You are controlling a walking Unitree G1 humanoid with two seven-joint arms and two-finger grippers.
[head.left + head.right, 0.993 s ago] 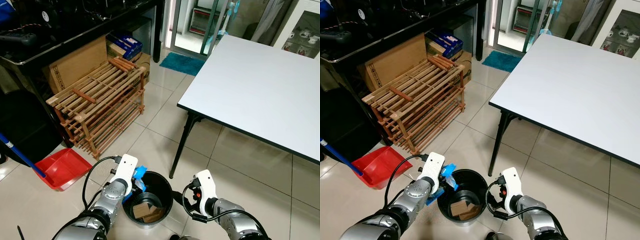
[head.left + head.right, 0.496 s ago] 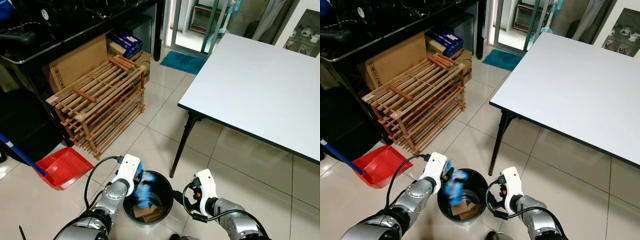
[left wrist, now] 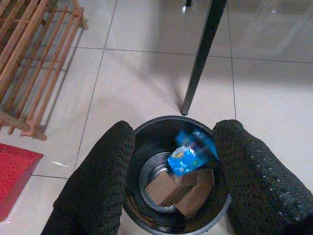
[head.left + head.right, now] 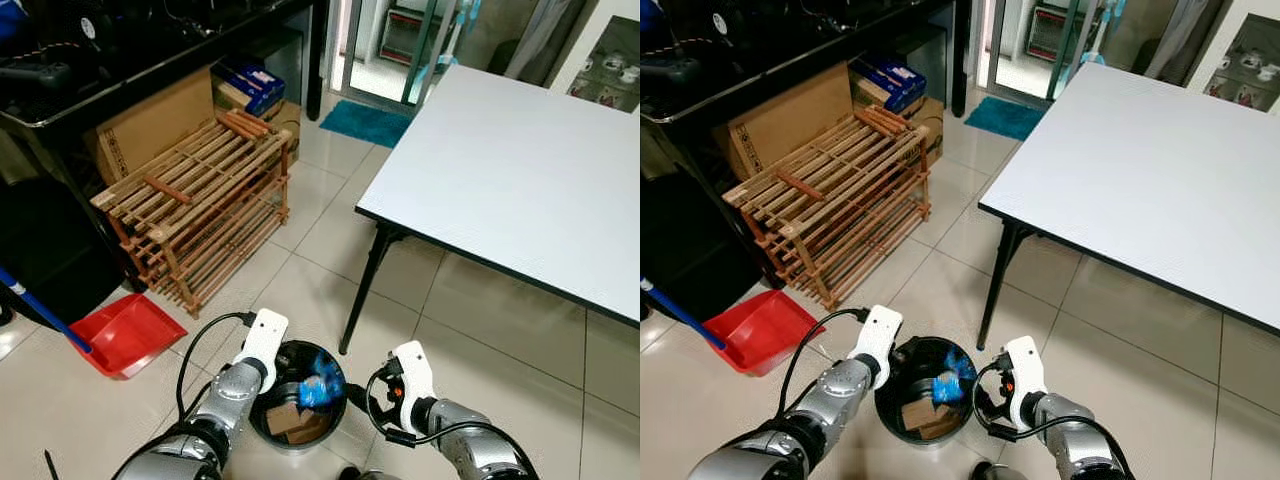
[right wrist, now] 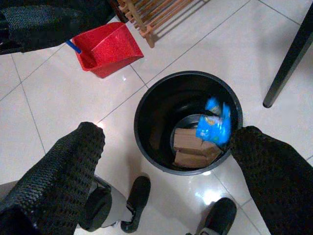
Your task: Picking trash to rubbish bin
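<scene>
One round black plastic rubbish bin (image 4: 296, 410) stands on the pale tiled floor (image 4: 470, 330), near the foot of one black table leg (image 4: 362, 290). Inside it lie two brown cardboard pieces (image 3: 178, 190) on the bottom, and one crumpled blue wrapper (image 3: 191, 152), blurred, sits above them within the rim on the side nearer the table leg.

Two grippers flank the bin. The left gripper (image 3: 171, 181) hangs over the rim with its two black fingers (image 3: 100, 181) spread wide and nothing between them. The right gripper (image 5: 166, 181) is beside the opposite rim, its two fingers likewise wide apart and holding nothing.

One white rectangular table (image 4: 520, 170) stands to the right, one slatted wooden rack (image 4: 195, 210) to the left, and one red plastic dustpan (image 4: 125, 333) lies on the floor before the rack.

A second ago the blue wrapper was pinched in the left gripper at the bin's left rim; half a second ago it was blurred at the fingers over the opening. Now it is free of the fingers and inside the bin. The right gripper has kept its place.
</scene>
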